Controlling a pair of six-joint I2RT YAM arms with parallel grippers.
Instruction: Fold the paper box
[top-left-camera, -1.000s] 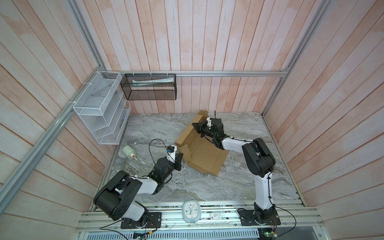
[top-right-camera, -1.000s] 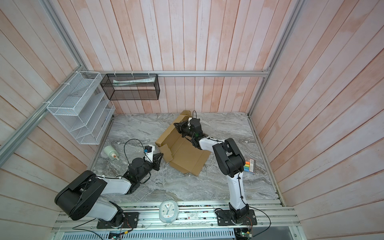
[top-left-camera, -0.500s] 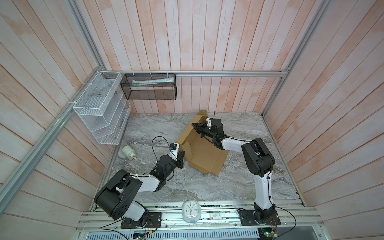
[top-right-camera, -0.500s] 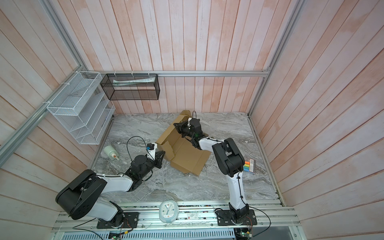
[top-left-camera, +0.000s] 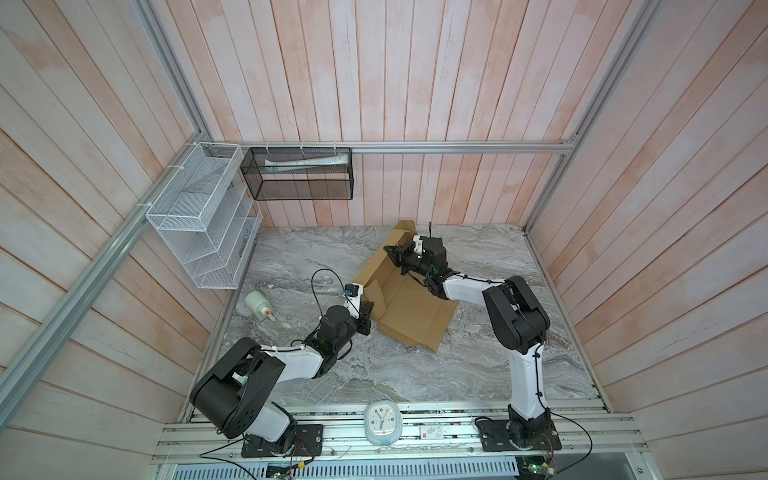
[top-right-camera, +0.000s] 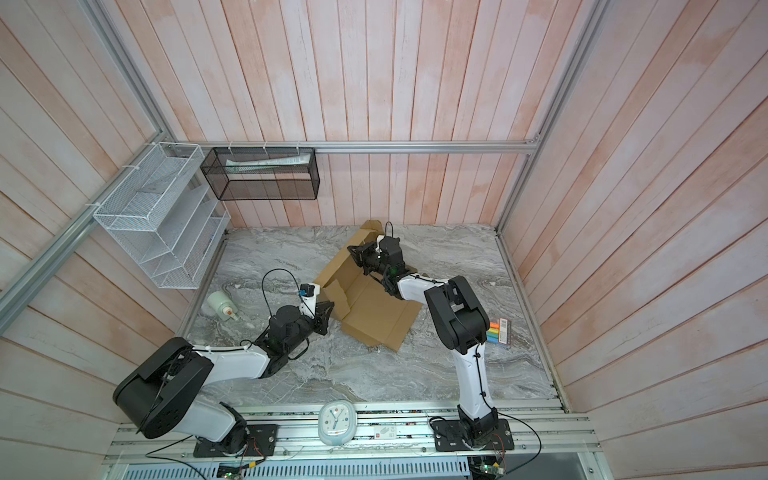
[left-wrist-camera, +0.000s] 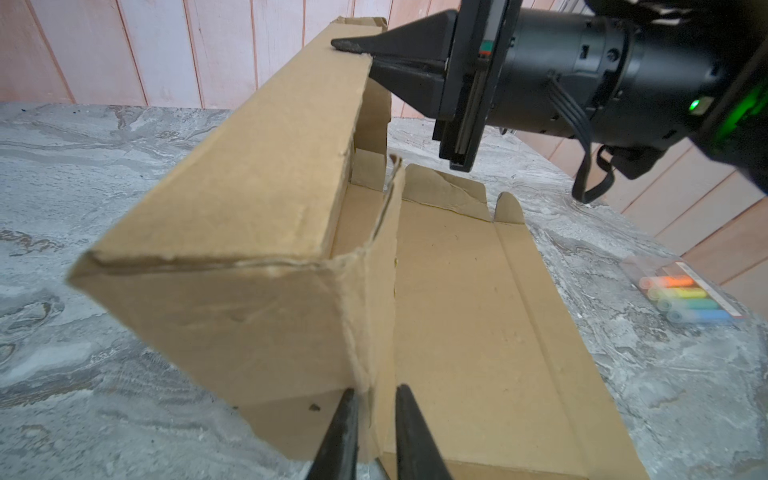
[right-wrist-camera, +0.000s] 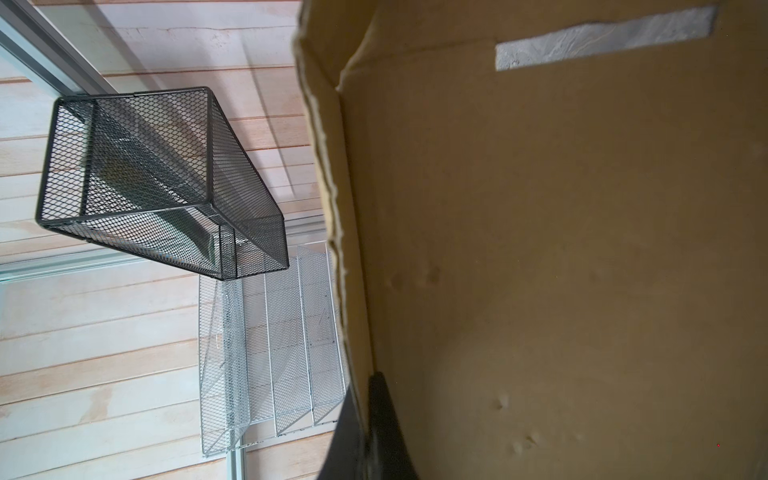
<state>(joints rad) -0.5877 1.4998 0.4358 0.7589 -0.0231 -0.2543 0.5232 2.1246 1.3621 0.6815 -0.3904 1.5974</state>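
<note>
Upright wall of paper box (top-left-camera: 409, 309), long axis running from left gripper (left-wrist-camera: 376, 392) to right gripper (left-wrist-camera: 357, 56); both pinched shut on it: left on near end flap, right on far top edge.

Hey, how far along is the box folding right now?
Early to midway. Done: one long side wall of the brown corrugated cardboard box stands up from the flat base. In hand: the right tool pinches that wall's top edge, and the left tool grips its near corner flap. Left: the other flaps and the wide panel lie unfolded on the grey marbled table.
</note>
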